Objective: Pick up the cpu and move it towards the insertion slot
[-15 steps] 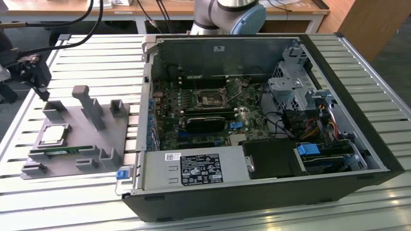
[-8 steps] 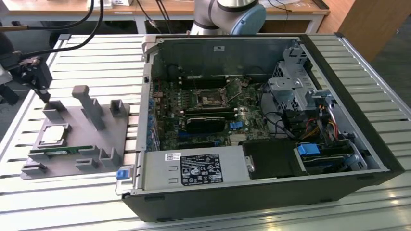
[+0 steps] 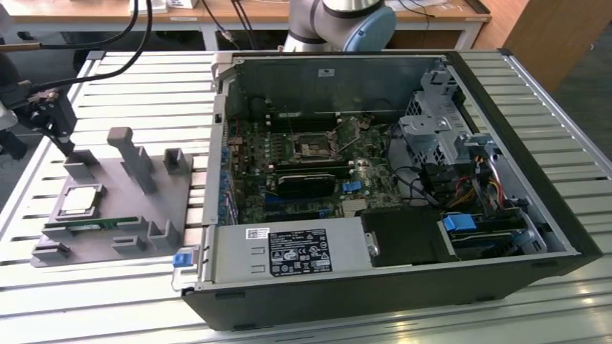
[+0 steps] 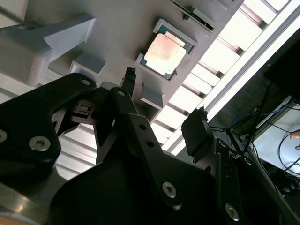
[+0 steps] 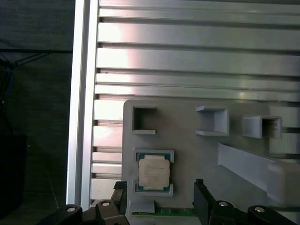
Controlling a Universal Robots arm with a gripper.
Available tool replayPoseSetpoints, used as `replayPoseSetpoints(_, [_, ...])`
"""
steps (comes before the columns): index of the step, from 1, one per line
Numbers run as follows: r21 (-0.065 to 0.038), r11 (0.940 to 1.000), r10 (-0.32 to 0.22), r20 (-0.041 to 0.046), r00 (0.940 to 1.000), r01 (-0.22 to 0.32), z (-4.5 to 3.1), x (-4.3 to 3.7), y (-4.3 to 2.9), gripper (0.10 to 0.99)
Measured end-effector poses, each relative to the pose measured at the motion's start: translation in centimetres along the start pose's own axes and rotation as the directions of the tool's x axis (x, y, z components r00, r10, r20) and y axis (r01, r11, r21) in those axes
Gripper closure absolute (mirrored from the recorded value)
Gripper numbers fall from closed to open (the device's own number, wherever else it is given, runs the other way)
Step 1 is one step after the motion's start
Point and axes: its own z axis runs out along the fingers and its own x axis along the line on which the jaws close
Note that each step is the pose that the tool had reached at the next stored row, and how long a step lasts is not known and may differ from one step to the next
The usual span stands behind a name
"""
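The arm point(image 3: 342, 20) is rising from the far side of the desk point(image 3: 125, 86), behind the open computer case point(image 3: 402, 287). Its black wrist is hanging at the exterior view's left, above the far corner of the grey fixture point(image 3: 129, 215). The stretch between base and wrist is running out of frame. The jaws are pointing down and standing wide open, gripping nothing. In the first wrist view one black fingertip point(image 5: 199, 185) is sitting either side of the cpu point(image 5: 153, 172), clear of it, not touching.

The cpu is lying flat in its cornered nest on the fixture (metal top up, darker green rim showing). Just beside it, a green memory stick point(image 5: 164, 213) is getting cut off by the first wrist view's edge.

The insertion slot point(image 3: 314, 147) is sitting well apart, down inside the case on the motherboard point(image 3: 287, 179), in plain view. A tall grey post point(image 3: 134, 161) is standing between chip and case, and the case wall point(image 3: 222, 143) is rising just beside the fixture. Bare slats are lying open beyond the fixture's far edge.
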Motion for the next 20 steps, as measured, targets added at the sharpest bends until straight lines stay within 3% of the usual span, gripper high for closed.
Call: replayPoseSetpoints(20, [0.0,1.0,0.0,-0.0001,1.0,0.0,2.23,0.13,-0.21,0.416])
